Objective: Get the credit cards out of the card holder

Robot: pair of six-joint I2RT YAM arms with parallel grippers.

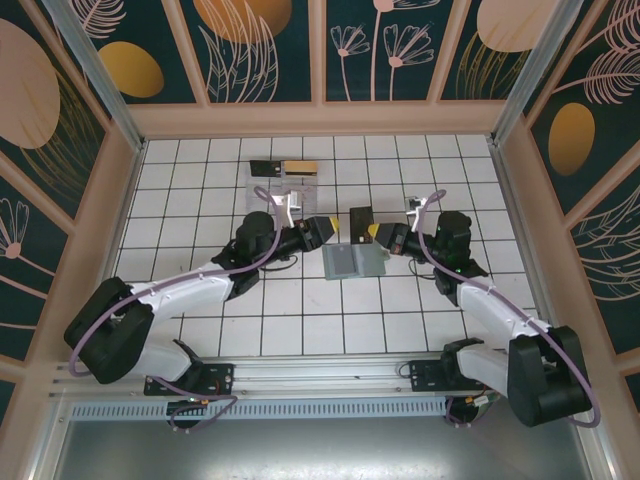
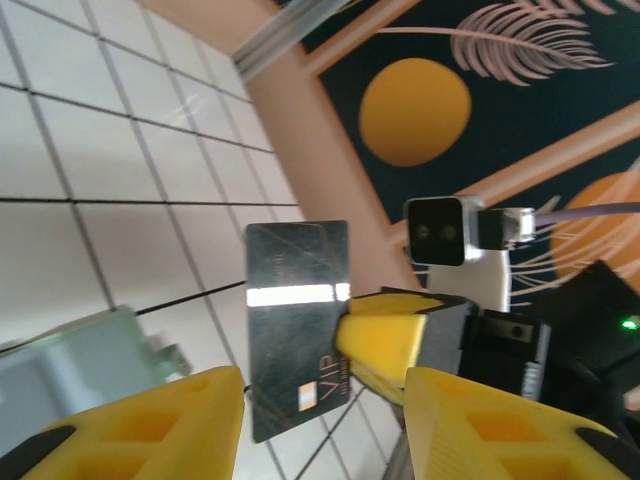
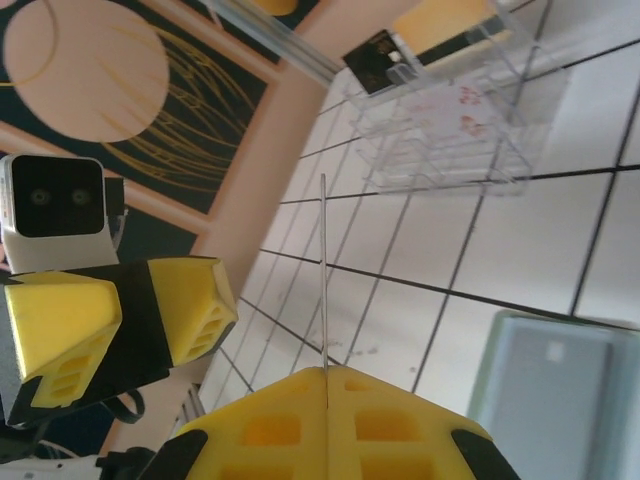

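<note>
Card holder [image 1: 355, 262]: nearest the arm bases, lying open and flat on the white tiles. It is grey-green and soft-panelled; whether cards remain inside cannot be told.
Right gripper [image 1: 372, 232]: just beyond the holder's right panel, clamped tight on one credit card [image 2: 298, 300], which it holds on edge and clear of the holder, probably to present it.
Card's look: dark glossy face with a bright strip, a chip and "VIP" lettering.
Left gripper [image 1: 325, 228]: just beyond the holder's left panel, facing the card. Its jaws are partly apart and empty, apparently placed for a handover.
Clear plastic box [image 1: 283, 185]: well beyond the holder, toward the back wall. The boxed cards [image 1: 300, 167] are one gold and one dark, so this is likely the drop-off.
</note>
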